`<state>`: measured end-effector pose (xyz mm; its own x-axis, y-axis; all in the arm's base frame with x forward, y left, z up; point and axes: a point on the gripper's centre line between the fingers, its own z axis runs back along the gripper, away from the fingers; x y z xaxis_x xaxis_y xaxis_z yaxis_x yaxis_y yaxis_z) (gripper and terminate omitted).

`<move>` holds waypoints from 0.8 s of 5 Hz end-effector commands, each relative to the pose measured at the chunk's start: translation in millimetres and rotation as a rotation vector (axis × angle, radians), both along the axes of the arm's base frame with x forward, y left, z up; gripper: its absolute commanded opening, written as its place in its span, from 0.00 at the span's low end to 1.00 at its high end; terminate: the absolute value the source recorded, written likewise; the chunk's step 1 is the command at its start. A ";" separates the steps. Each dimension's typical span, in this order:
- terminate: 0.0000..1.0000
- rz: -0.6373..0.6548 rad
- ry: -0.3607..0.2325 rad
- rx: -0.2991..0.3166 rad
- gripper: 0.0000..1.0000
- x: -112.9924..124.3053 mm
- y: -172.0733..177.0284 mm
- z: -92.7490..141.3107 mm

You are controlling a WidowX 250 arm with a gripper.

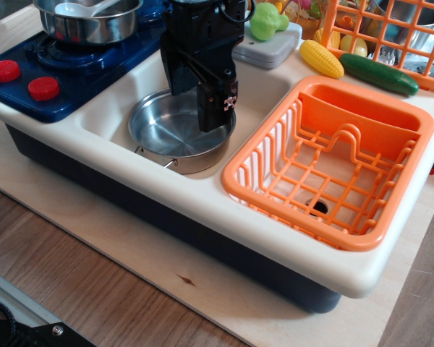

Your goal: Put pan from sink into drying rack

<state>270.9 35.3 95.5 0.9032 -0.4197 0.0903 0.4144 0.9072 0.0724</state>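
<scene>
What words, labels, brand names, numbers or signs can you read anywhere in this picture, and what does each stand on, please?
No text reads clearly in this view.
The gripper carries a small red-and-white mark on one finger; it is too small and blurred to read.
The red knobs on the blue stove, the pan, the sink and the drying rack show no lettering.
</scene>
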 end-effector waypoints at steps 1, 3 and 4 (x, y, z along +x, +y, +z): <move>0.00 -0.053 -0.046 -0.027 1.00 -10.0 -13.4 0.0; 0.00 -0.108 -0.056 -0.071 1.00 -16.5 -14.7 -19.2; 0.00 -0.106 -0.058 -0.067 1.00 -17.5 -12.2 -26.2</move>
